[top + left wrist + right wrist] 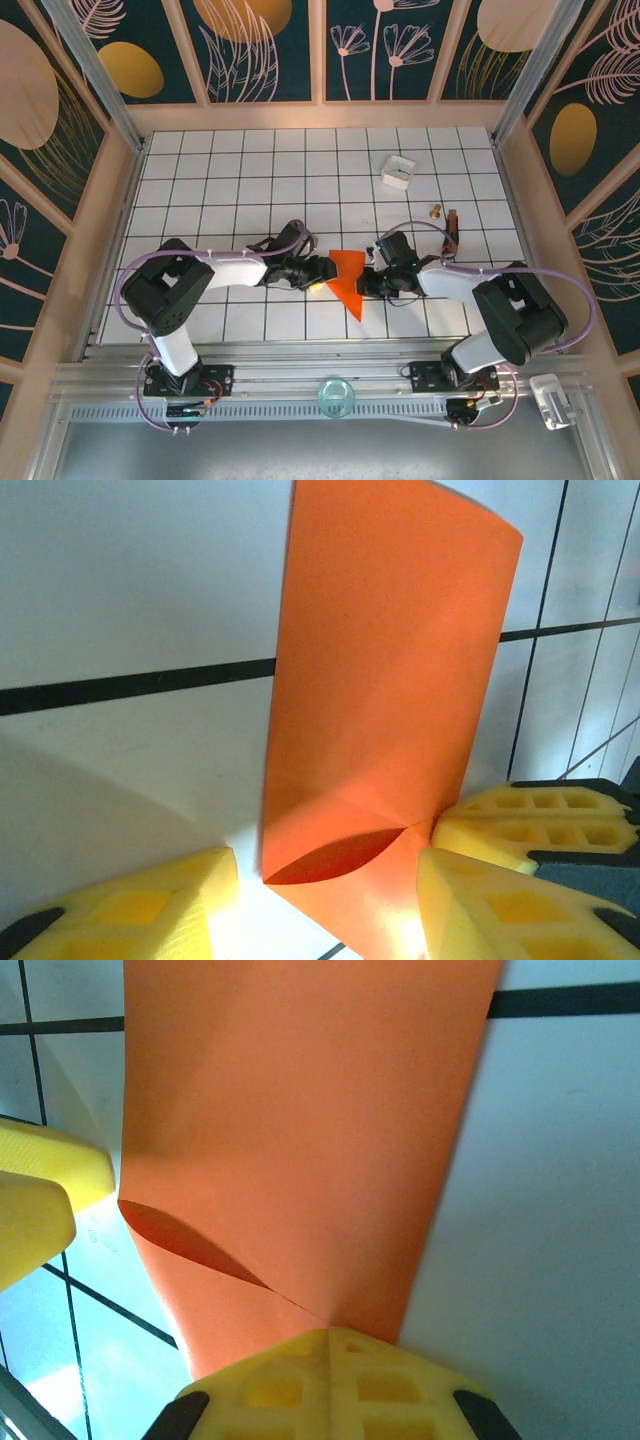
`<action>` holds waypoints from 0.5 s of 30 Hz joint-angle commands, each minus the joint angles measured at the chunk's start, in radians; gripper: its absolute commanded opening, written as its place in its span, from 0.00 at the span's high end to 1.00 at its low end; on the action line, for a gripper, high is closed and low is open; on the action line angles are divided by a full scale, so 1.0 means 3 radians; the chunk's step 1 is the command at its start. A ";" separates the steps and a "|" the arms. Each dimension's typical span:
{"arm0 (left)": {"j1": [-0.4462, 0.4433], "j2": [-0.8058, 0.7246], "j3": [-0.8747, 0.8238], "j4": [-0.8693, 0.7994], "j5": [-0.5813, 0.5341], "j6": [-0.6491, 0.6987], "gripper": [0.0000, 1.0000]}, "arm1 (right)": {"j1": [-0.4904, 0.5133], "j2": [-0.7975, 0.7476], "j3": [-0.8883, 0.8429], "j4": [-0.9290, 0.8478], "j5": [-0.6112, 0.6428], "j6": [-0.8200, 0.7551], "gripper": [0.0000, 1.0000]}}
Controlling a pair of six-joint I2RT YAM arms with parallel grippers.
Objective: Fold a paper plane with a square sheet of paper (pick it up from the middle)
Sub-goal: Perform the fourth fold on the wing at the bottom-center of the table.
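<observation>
The square sheet of paper (348, 280) is orange-red and folded into a narrow wedge with its point toward the near edge. It is held just above the white grid table, between both arms. My right gripper (368, 275) is shut on its right edge; in the right wrist view the yellow pads (330, 1360) meet on the paper (300, 1110) where a crease ends. My left gripper (325, 905) stands open around the paper (390, 680). Its left finger (150, 900) is clear of the sheet and its right finger (500, 900) is at the sheet's edge. A loose flap (340, 855) bulges open.
A small white box (398, 172) lies at the back right of the table (220, 180). Two small items, one brown (436, 211) and one dark (452, 222), lie behind the right arm. Wooden walls (110, 230) ring the table.
</observation>
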 commanded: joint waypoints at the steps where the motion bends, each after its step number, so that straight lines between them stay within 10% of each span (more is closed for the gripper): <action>1: 0.0007 0.0088 0.0116 -0.0092 0.0102 0.0048 0.49 | -0.0026 0.0126 -0.0096 -0.0179 0.0105 -0.0087 1.00; 15: 0.0004 0.0073 0.0122 0.0031 0.0307 -0.0058 0.50 | -0.0026 0.0173 -0.0111 -0.0145 0.0100 -0.0082 1.00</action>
